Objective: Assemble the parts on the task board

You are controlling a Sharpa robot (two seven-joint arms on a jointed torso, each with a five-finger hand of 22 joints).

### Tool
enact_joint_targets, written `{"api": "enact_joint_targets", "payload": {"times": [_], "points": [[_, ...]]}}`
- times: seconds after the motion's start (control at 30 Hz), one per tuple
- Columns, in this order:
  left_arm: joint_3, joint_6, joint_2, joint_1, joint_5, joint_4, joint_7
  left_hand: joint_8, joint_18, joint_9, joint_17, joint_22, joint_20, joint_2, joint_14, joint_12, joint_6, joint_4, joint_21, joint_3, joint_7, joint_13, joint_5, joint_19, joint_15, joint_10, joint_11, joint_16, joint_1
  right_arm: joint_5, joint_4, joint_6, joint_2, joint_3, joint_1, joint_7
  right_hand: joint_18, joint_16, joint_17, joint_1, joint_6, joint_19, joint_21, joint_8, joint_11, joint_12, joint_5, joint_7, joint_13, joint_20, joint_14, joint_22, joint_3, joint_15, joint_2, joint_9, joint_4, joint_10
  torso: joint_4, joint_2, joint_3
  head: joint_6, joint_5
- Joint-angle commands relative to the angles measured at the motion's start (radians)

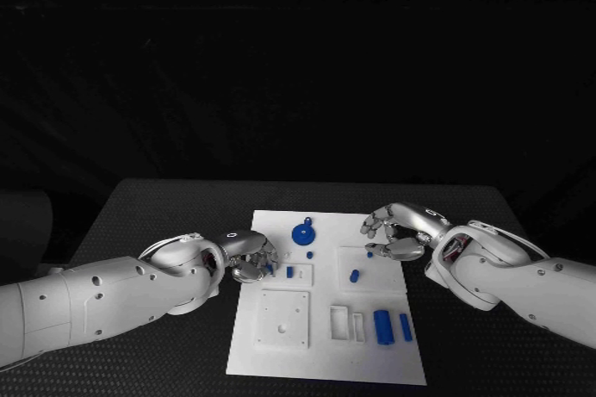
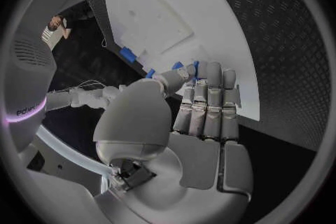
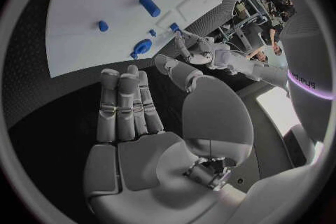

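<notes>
The white task board (image 1: 325, 362) lies in the middle of the black table. A round blue disc part (image 1: 303, 234) stands near its far end, with small blue pieces (image 1: 354, 276) around the middle and two blue cylinders (image 1: 382, 326) near the front right. My left hand (image 1: 252, 255) sits at the board's left edge with its fingers curled. In the left wrist view its thumb and fingers are parted near a small blue part (image 2: 178, 65). My right hand (image 1: 400, 233) hovers over the board's far right edge, fingers apart and holding nothing. The right wrist view shows the disc (image 3: 142, 46) beyond its fingertips (image 3: 115, 81).
Raised white blocks and frames (image 1: 284, 318) stand on the near half of the board. The black table (image 1: 162, 207) stretches out on both sides of the board.
</notes>
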Motion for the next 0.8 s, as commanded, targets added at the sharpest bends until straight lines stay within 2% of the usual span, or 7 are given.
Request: {"api": "enact_joint_targets", "payload": {"times": [0.03, 0.8], "points": [[0.0, -0.005, 0.0, 0.0, -0.009, 0.006, -0.006, -0.001, -0.003, 0.002, 0.001, 0.021, -0.019, -0.012, 0.008, -0.006, 0.001, 0.004, 0.003, -0.002, 0.006, 0.0, 0.0, 0.007, 0.0, 0.002, 0.005, 0.003, 0.001, -0.001, 0.001, 0.011, 0.001, 0.0, -0.001, 0.009, 0.024, 0.006, -0.001, -0.005, -0.006, 0.002, -0.004, 0.005, 0.002, -0.007, 0.006, 0.002, -0.002, -0.008, -0.007, 0.01, -0.001, 0.0, 0.003, -0.002, 0.005, 0.006, -0.0004, 0.0, 0.0002, -0.001, 0.0], [-0.001, 0.004, 0.007, -0.001, 0.003, 0.014, -0.002, 0.002, -0.001, 0.003, 0.0, 0.02, -0.019, -0.019, 0.01, -0.004, 0.005, 0.008, 0.003, -0.003, 0.004, 0.001, 0.0, 0.008, -0.001, 0.01, 0.002, 0.002, -0.001, -0.001, 0.0, 0.012, 0.001, 0.0, -0.001, 0.01, 0.024, 0.006, -0.002, -0.006, -0.006, 0.002, -0.004, 0.006, 0.002, -0.007, 0.006, 0.002, -0.002, -0.008, -0.007, 0.011, -0.002, 0.0, 0.004, -0.002, 0.005, 0.006, -0.0003, 0.0, 0.0, -0.001, 0.0]]}}
